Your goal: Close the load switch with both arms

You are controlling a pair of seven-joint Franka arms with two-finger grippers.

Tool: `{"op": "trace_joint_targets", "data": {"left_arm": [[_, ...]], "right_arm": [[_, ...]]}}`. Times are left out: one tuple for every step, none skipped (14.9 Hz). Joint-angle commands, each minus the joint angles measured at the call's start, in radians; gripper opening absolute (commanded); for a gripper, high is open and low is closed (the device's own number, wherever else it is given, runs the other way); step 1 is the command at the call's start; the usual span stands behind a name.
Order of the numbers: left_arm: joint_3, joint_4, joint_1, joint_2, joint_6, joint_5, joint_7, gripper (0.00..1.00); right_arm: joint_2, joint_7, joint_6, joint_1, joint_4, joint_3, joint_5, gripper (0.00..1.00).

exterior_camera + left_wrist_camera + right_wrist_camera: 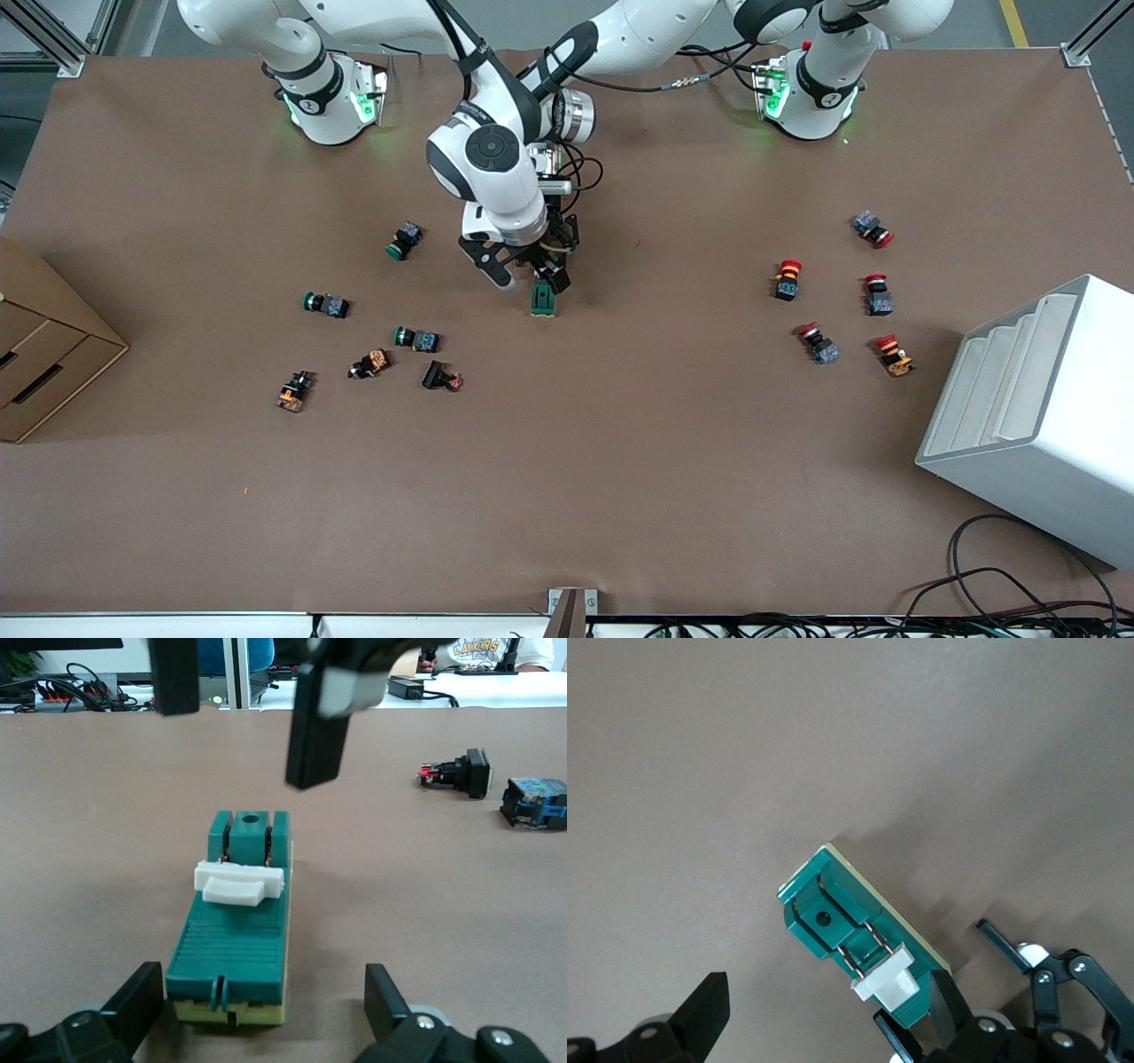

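A dark green rectangular load switch (543, 300) with a white lever (239, 883) lies mid-table (620, 461). Both black 2-finger grippers are low over it: the left gripper (266, 1010) has jaws wide astride one end, and the right gripper (824, 1023) has jaws wide too.

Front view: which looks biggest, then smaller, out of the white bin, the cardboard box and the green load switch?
1. White bin, though it lies nearest the camera.
2. Cardboard box, partly cut off by the picture's edge.
3. Load switch, far smaller.
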Motion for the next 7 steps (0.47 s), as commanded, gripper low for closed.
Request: {"op": "trace_joint_targets", "data": {"left_arm": [[-0.005,0.022,-0.026,0.032,0.016,-0.03,-0.007,1.0],[-0.005,0.022,-0.034,0.032,0.016,-0.043,-0.009,1.0],[-0.005,0.026,-0.04,0.032,0.016,-0.055,-0.009,1.0],[-0.005,0.026,-0.045,0.032,0.015,-0.063,-0.011,1.0],[-0.005,0.024,-0.046,0.031,0.015,-0.066,-0.012,1.0],[-0.005,0.024,-0.053,0.031,0.01,-0.067,-0.012,1.0],[-0.005,0.024,-0.054,0.031,0.004,-0.072,-0.012,1.0]], "right_arm": [[0.036,0.033,0.063,0.031,-0.014,-0.012,0.007,1.0],[0.051,0.036,0.082,0.037,-0.014,-0.012,0.007,1.0],[0.068,0.038,0.1,0.043,-0.014,-0.014,0.005,1.0],[0.077,0.038,0.108,0.047,-0.014,-0.014,0.005,1.0],[0.08,0.038,0.108,0.047,-0.014,-0.014,0.002,1.0],[0.087,0.038,0.108,0.048,-0.014,-0.014,-0.001,1.0],[0.09,0.038,0.108,0.056,-0.014,-0.014,-0.002,1.0]]}}
